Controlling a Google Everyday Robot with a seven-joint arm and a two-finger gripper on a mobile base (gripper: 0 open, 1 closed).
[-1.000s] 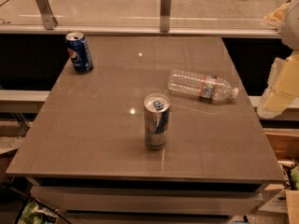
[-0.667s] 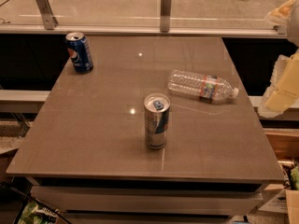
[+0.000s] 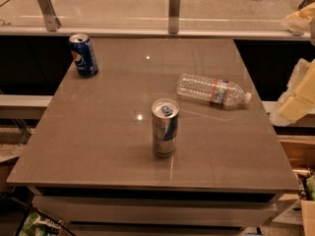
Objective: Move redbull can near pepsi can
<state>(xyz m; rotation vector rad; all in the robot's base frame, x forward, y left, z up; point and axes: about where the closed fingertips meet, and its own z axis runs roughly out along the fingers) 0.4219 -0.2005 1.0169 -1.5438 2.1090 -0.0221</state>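
Observation:
The redbull can (image 3: 164, 127), slim and silver with blue panels, stands upright near the front middle of the brown table (image 3: 98, 132). The pepsi can (image 3: 83, 55), dark blue with a round logo, stands upright at the table's far left corner. The two cans are far apart. My gripper (image 3: 297, 98) shows as a pale cream shape at the right edge of the view, beyond the table's right side. It is well away from both cans and touches nothing on the table.
A clear plastic water bottle (image 3: 214, 91) lies on its side on the right part of the table, cap pointing right. A glass railing with metal posts (image 3: 174, 10) runs behind the table. Boxes and clutter (image 3: 302, 181) sit on the floor at right.

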